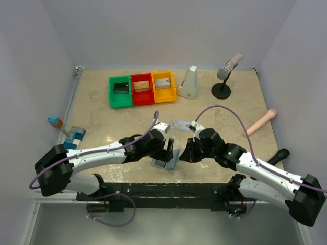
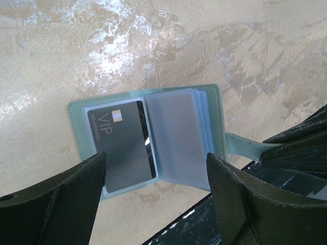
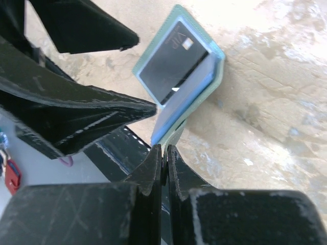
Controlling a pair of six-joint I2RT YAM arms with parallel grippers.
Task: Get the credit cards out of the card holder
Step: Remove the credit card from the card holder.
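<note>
The card holder (image 2: 153, 143) lies open near the table's front edge, also seen from above (image 1: 165, 163). A black credit card (image 2: 122, 145) marked VIP sits in its left pocket, beside pale blue sleeves (image 2: 176, 132). My left gripper (image 2: 156, 176) hovers open just over the card holder's near edge, with nothing between its fingers (image 2: 61, 204). My right gripper (image 3: 164, 149) is shut on the card holder's snap tab (image 2: 245, 145), with the card holder (image 3: 179, 66) just ahead of it. A silver-grey credit card (image 1: 181, 124) lies flat on the table behind both grippers (image 1: 170, 146), (image 1: 185, 155).
Green (image 1: 120, 92), red (image 1: 141, 89) and yellow (image 1: 163, 87) bins stand at the back. A white wedge (image 1: 189, 82) and a microphone on a stand (image 1: 225, 76) are to their right. Blue toy bricks (image 1: 74, 135) sit left, a beige stick (image 1: 260, 121) right. A black rail (image 1: 163, 190) edges the front.
</note>
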